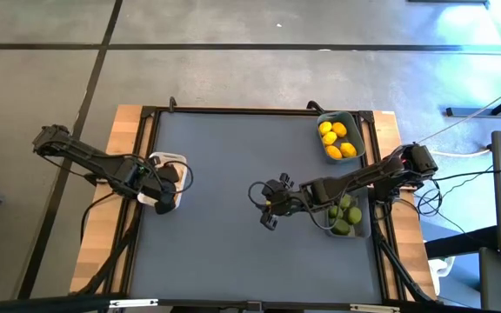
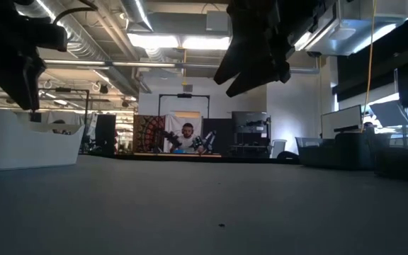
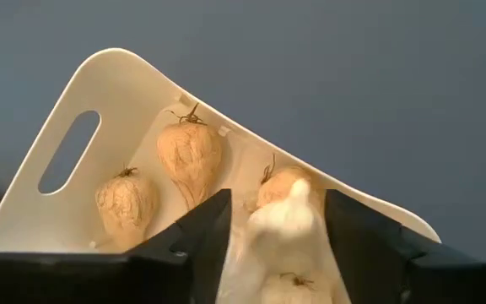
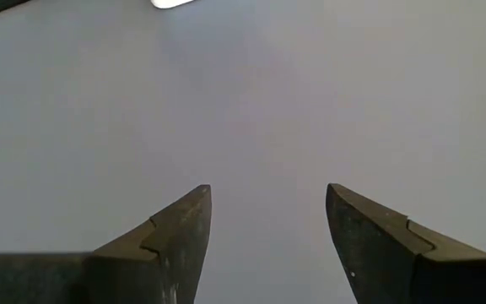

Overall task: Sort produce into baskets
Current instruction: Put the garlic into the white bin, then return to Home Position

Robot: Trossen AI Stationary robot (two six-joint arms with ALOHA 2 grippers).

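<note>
My left jaws (image 3: 270, 232) stand parted over the white basket (image 3: 99, 84) at the counter's left edge, with a garlic bulb (image 3: 283, 221) between the fingers; I cannot tell whether they touch it. Three more bulbs lie in that basket, one (image 3: 191, 156) beside another (image 3: 126, 203). My right jaws (image 4: 268, 241) hang open and empty over bare counter (image 1: 224, 174) near the middle. On the right, lemons (image 1: 336, 139) fill the far blue-grey basket (image 1: 357, 122), and limes (image 1: 344, 216) lie in the nearer dark one (image 1: 365, 228) under my right arm.
</note>
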